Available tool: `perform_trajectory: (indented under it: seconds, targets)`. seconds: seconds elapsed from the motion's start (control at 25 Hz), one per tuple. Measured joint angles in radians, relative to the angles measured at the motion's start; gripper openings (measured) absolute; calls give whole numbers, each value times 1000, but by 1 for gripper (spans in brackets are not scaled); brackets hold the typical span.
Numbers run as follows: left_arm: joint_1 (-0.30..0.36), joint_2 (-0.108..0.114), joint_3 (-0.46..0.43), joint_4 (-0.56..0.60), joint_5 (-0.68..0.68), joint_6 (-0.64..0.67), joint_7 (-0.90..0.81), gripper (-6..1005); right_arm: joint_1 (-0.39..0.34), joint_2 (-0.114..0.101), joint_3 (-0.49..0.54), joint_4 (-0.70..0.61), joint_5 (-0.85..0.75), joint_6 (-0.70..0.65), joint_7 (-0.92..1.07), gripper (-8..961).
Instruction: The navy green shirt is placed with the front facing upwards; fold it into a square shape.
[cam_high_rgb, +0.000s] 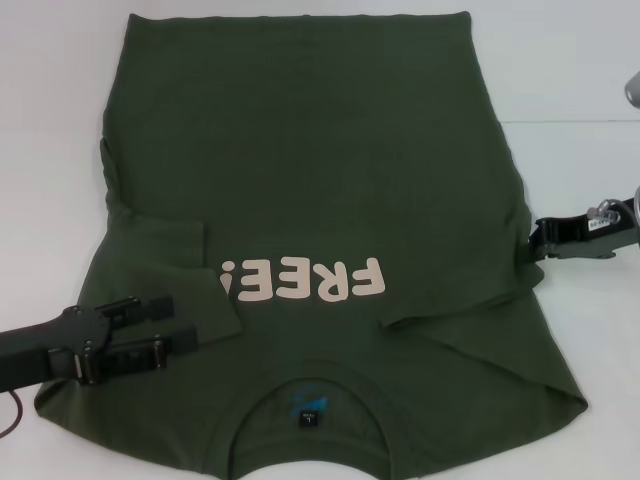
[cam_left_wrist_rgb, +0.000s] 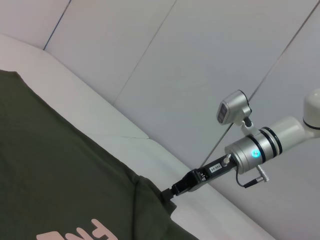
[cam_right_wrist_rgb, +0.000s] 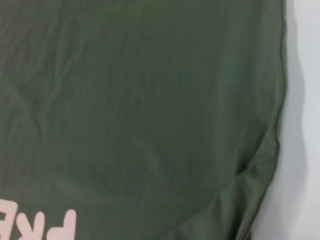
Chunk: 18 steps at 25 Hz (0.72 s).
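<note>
A: Report the position of the navy green shirt (cam_high_rgb: 320, 200).

B: It lies spread front-up on the white desk (cam_high_rgb: 580, 150); the collar (cam_high_rgb: 310, 385) is at the edge nearest the robot, the hem at the far edge; the pale "FREE!" lettering (cam_high_rgb: 300, 280) crosses the chest just beyond the collar; a small dark neck label (cam_high_rgb: 308, 415) sits inside the collar.

A: State of the sleeves?

B: Both are folded inward over the body; the left sleeve flap (cam_high_rgb: 160, 250) lies beside the end of the lettering; the right sleeve flap (cam_high_rgb: 460, 300) lies beside its other end, with creased cloth along that side of the shirt.

A: Left gripper?

B: The left gripper (cam_high_rgb: 175, 322) is over the left shoulder area of the shirt, near the collar and just beside the lettering; its two dark fingers (cam_high_rgb: 150, 305) point toward the lettering and stand wide apart with green cloth showing between them; no cloth is gripped.

A: Right gripper?

B: The right gripper (cam_high_rgb: 530, 243) is at the right side edge of the shirt, level with the lettering; in the left wrist view its tip (cam_left_wrist_rgb: 172, 192) meets a raised ridge of cloth; the fingers appear closed onto that edge of the shirt.

A: Right wrist view?

B: Shirt body, the side seam and the desk beyond it; no fingers visible.
</note>
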<state>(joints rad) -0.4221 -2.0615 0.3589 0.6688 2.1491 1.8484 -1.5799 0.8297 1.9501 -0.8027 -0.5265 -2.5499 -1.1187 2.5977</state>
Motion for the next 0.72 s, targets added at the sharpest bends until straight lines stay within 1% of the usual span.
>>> perform_trajectory:
  seconds: [0.16,0.28,0.52,0.72]
  targets:
    - [1,0,0,0,0,0,1,888,-1,-14,1,-1,43,-15,0,3]
    - [2,0,0,0,0,-1,7,888,-1,-19,7,-1,54,-17,1,2]
    - [2,-3,0,0,-2,-2,9,888,1,-12,35,-1,61,7,1,2]
    - [-2,-4,0,0,-1,-2,10,888,6,-11,53,1,82,20,1,2]
